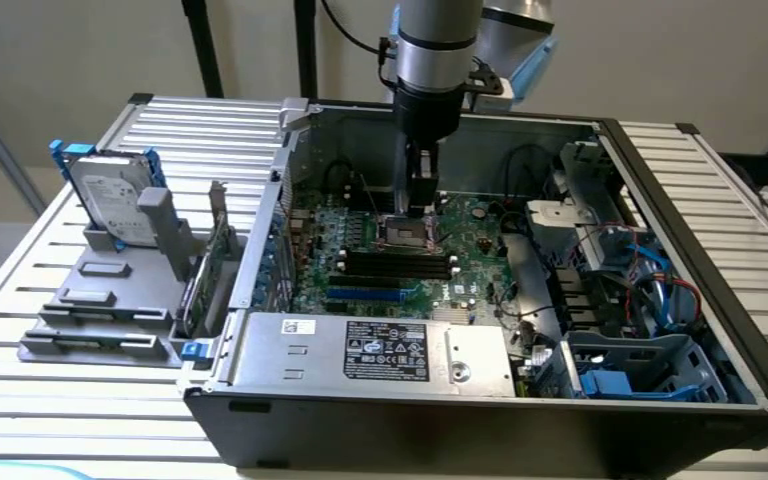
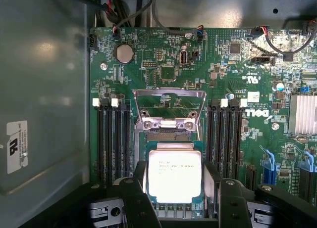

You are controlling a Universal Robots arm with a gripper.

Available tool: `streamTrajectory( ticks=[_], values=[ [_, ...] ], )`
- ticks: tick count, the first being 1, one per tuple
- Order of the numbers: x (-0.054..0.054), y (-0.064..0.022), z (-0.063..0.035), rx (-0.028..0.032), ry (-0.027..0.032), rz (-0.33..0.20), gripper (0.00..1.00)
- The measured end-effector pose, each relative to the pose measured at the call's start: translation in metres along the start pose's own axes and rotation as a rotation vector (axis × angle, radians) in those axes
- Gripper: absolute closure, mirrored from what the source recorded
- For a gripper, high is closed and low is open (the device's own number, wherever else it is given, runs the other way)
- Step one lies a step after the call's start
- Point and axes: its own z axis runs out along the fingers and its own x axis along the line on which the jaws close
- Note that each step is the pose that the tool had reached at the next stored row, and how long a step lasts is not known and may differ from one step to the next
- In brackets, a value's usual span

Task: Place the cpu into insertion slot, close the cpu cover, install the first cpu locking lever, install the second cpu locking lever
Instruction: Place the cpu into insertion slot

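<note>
The cpu (image 2: 174, 176), a pale silvery square chip with fine print, lies between my gripper's dark fingers (image 2: 138, 193). They hug two opposite sides of it. My gripper (image 2: 177, 184) is shut on the chip, low over the insertion slot (image 2: 168, 135), whose dark strip shows just beyond the chip. I cannot tell whether the chip rests in the slot. The cpu cover (image 2: 166, 123), a silvery frame, stands tipped up and open behind the slot. In the exterior view my gripper (image 1: 418, 212) reaches straight down into the case to the slot (image 1: 408, 236).
Black memory slots (image 2: 111, 139) flank the socket closely on both sides. A grey labelled power-supply box (image 1: 371, 350) sits at the case's near side, and cables and a blue drive cage (image 1: 638, 365) at the exterior view's right. A hard drive (image 1: 111, 195) stands on a grey rack outside the case.
</note>
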Motion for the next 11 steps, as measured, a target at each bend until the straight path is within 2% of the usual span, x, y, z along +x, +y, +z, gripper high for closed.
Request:
streamTrajectory(
  ticks=[9,11],
  values=[
    [-0.003,-0.0009,0.0162,0.0001,0.0000,0.000,0.46],
    [-0.004,-0.0012,0.0200,0.0000,0.0016,0.000,0.46]
  ],
)
